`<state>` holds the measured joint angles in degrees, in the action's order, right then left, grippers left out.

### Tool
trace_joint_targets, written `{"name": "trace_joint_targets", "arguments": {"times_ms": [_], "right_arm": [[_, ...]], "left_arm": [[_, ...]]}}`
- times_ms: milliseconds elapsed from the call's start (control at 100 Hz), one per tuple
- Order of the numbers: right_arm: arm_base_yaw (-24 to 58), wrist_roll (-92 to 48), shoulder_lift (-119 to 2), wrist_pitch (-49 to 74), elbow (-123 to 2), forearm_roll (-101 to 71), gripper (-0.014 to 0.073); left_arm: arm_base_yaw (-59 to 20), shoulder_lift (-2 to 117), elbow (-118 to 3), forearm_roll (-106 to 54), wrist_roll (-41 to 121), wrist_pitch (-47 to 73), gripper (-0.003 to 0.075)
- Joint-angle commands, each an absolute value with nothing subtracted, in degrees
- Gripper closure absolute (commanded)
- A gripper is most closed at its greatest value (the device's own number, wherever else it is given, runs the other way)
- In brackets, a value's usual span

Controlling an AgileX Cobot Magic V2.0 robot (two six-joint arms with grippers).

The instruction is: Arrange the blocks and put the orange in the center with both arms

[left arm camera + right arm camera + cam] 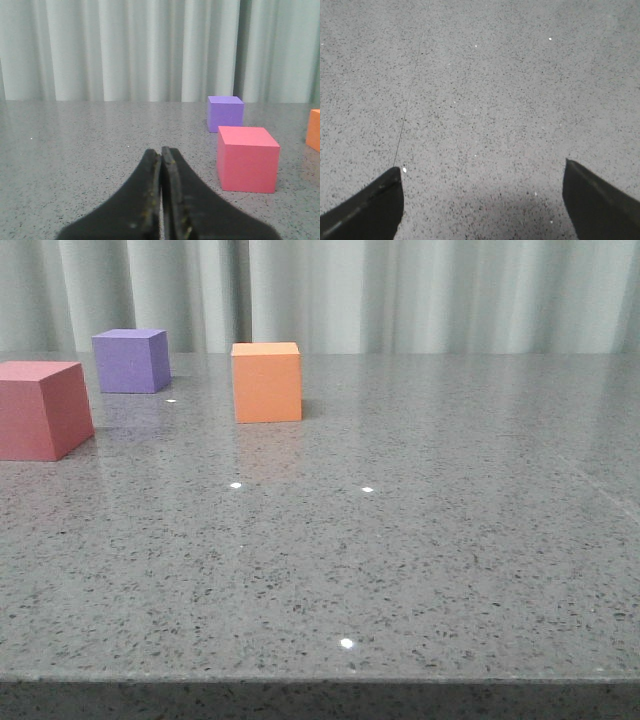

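The grey speckled stone desk [420,560] carries three matte cubes at its far left: pinkish-red cube [42,408] nearest, orange cube [266,382] to its right, purple cube [131,360] farthest. None is lined up; all arranging remains. Left tool [161,200] is closed, empty; right tool [482,200] spread wide over bare desk

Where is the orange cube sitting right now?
In the front view the orange cube stands on the table, left of centre toward the back, to the right of the purple cube and apart from it.
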<state>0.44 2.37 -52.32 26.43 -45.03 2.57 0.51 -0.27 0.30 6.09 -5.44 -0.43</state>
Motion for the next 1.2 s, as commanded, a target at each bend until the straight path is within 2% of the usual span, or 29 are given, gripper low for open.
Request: {"name": "trace_joint_targets", "arguments": {"times_ms": [0,140,340,430,480,550,690,700,760,1010,1190], "right_arm": [[0.1,1.7,-47.0,16.2,-41.0,3.5,-0.0041],[0.1,1.7,-39.7,10.7,-33.9,3.5,-0.0041],[0.1,1.7,-34.7,9.4,-29.7,3.5,-0.0039],[0.1,1.7,-34.6,8.2,-29.5,3.5,0.0011],[0.1,1.7,-34.6,7.7,-29.5,3.5,0.0072],[0.1,1.7,-34.6,7.5,-29.5,3.5,0.0204],[0.1,1.7,-34.6,7.6,-29.5,3.5,0.0545],[0.1,1.7,-34.6,7.6,-29.5,3.5,0.0593],[0.1,1.7,-34.6,7.8,-29.5,3.5,0.0690],[0.1,1.7,-34.6,7.9,-29.5,3.5,0.0682],[0.1,1.7,-34.6,7.9,-29.5,3.5,0.0682]], "left_arm": [[0.5,-2.1,2.8,5.9,-5.9,-4.9,0.0741],[0.5,-2.1,2.8,5.9,-5.9,-4.9,0.0741],[0.5,-2.1,2.8,5.9,-5.9,-4.9,0.0741],[0.5,-2.1,2.8,5.9,-5.9,-4.9,0.0741],[0.5,-2.1,2.8,5.9,-5.9,-4.9,0.0741],[0.5,-2.1,2.8,5.9,-5.9,-4.9,0.0741],[0.5,-2.1,2.8,5.9,-5.9,-4.9,0.0741],[0.5,-2.1,2.8,5.9,-5.9,-4.9,0.0741],[0.5,-2.1,2.8,5.9,-5.9,-5.1,0.0741],[0.5,-1.8,-1.4,5.9,-5.9,-4.4,0.0741],[0.5,3.5,-14.0,3.9,-5.9,6.5,0.0741]]}}
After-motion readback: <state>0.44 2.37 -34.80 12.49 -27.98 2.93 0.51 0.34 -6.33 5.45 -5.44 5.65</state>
